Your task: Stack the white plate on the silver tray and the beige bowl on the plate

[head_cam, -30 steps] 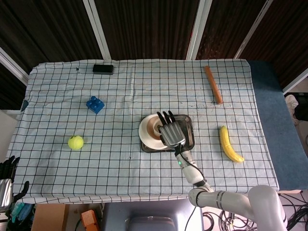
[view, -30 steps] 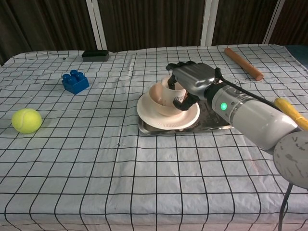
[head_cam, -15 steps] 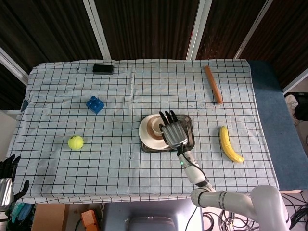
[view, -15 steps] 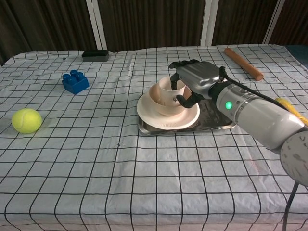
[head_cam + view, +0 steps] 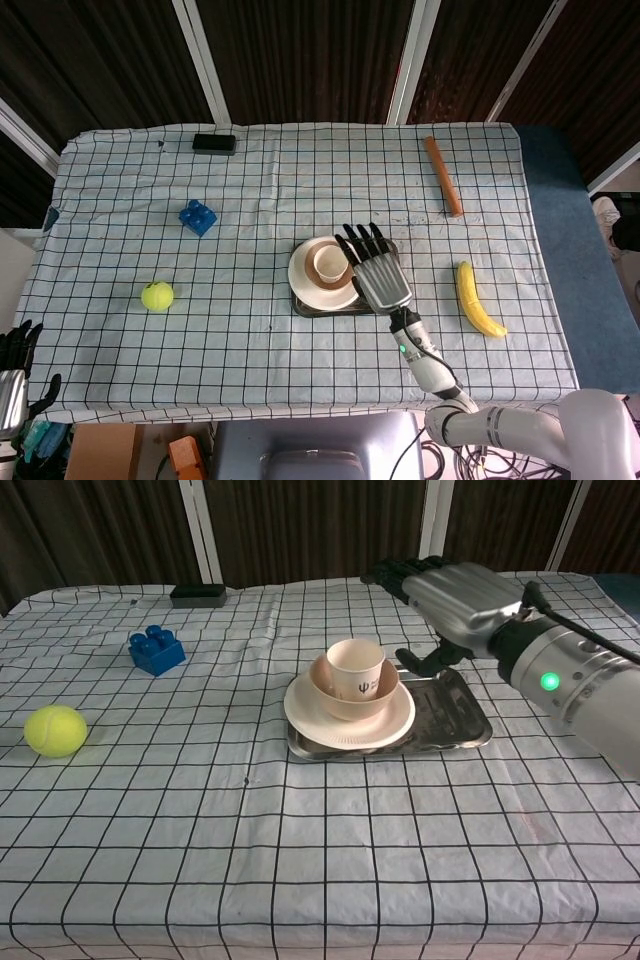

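Observation:
The silver tray (image 5: pixel 322 309) (image 5: pixel 455 720) lies mid-table. On its left part sits the white plate (image 5: pixel 300 276) (image 5: pixel 305 718). The beige bowl (image 5: pixel 314 252) (image 5: pixel 335 698) stands on the plate, with a white paper cup (image 5: pixel 328 263) (image 5: pixel 356 668) upright inside it. My right hand (image 5: pixel 378 272) (image 5: pixel 452 588) hovers above the tray's right part, just right of the bowl, fingers spread and holding nothing. My left hand (image 5: pixel 16 348) hangs off the table's lower-left corner, fingers apart and empty.
A blue brick (image 5: pixel 198 217) (image 5: pixel 156 649) and a tennis ball (image 5: pixel 157 296) (image 5: pixel 55 730) lie on the left. A banana (image 5: pixel 477 299) and a brown rod (image 5: pixel 443 176) are on the right. A black box (image 5: pixel 214 143) (image 5: pixel 197 595) sits at the far edge.
My right hand has let go of the cup, opened its fingers, and risen up and to the right. Bowl, cup, plate and tray stay put.

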Robot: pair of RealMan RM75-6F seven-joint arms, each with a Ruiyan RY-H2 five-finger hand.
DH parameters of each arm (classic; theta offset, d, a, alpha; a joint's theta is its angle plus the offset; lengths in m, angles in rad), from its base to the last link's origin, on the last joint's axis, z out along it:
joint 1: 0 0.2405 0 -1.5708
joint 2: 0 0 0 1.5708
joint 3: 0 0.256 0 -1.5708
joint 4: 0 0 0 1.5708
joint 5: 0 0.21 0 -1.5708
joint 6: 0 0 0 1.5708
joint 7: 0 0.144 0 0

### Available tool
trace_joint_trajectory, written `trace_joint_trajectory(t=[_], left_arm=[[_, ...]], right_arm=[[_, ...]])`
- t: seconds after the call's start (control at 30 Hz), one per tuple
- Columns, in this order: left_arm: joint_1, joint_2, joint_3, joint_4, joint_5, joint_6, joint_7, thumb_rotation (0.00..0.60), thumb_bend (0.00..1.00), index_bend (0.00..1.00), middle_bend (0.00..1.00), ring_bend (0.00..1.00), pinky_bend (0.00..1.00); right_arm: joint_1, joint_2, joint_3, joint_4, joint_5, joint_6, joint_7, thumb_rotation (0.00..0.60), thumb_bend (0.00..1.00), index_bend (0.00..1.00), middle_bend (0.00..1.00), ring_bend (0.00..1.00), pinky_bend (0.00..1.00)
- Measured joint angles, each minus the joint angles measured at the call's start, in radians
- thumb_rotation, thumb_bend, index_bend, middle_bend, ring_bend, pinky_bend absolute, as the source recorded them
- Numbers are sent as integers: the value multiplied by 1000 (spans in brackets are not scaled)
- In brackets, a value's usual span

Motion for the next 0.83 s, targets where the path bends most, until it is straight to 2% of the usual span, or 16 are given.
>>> trace_joint_trajectory(t=[0.13,0.27,0.4,0.5,0.63,0.73,0.83], left_arm=[[0,18,7,-24,13,8,28,600,382,0,0,0,0],[-6,49,15,-76,8,-23,76,600,383,0,0,0,0],[-13,62,9,-134,-10,-39,147,600,385,0,0,0,0],[-14,38,-2,-127,-21,-32,165,600,384,0,0,0,0],[-14,-9,-15,-66,-28,-14,150,600,384,0,0,0,0],[-16,-34,-18,-31,-32,-15,151,600,383,0,0,0,0],[-16,-37,-14,-31,-24,-10,156,600,383,0,0,0,0]], right_arm=[[-91,109,-67,-147,-32,99,-43,600,367,0,0,0,0],[-219,237,-158,-324,-52,225,-195,600,356,0,0,0,0],[-327,310,-221,-373,-73,344,-253,600,353,0,0,0,0],[-401,339,-253,-366,-83,394,-184,600,350,0,0,0,0],[-503,378,-280,-329,-92,449,9,600,350,0,0,0,0],[-566,416,-285,-303,-93,466,122,600,350,0,0,0,0],[-594,449,-279,-292,-93,454,166,600,350,0,0,0,0]])
